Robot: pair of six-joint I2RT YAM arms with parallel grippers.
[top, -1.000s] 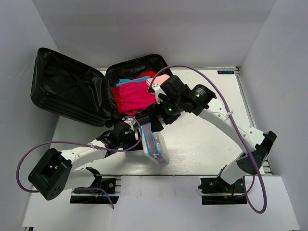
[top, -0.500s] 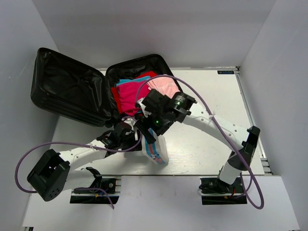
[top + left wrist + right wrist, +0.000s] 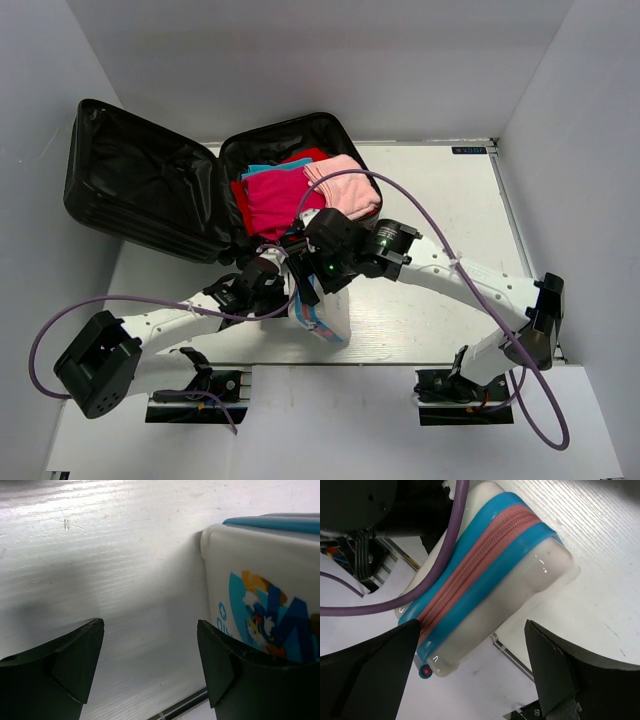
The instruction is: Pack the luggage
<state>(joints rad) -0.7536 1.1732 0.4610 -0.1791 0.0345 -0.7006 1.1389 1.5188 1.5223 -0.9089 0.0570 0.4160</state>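
Observation:
The black luggage (image 3: 150,190) lies open at the back left, its lid flat to the left and its base holding red clothes (image 3: 275,200) and a folded pink cloth (image 3: 342,185). A white pouch (image 3: 325,318) with a blue-and-pink zipper stands at the table's near edge. In the right wrist view my right gripper (image 3: 471,652) is open just above the pouch (image 3: 490,575), its zipper between the fingers. In the left wrist view my left gripper (image 3: 150,660) is open and empty beside the pouch's printed side (image 3: 260,595). In the top view both grippers, left (image 3: 280,292) and right (image 3: 310,282), crowd the pouch.
White walls close in the back and both sides. The white table (image 3: 430,290) ends at a near edge with a metal rail (image 3: 512,655). A purple cable (image 3: 447,555) crosses the pouch in the right wrist view.
My right gripper has left the luggage, where the pink cloth now lies, and moved toward me and down over the pouch. The left arm has barely shifted.

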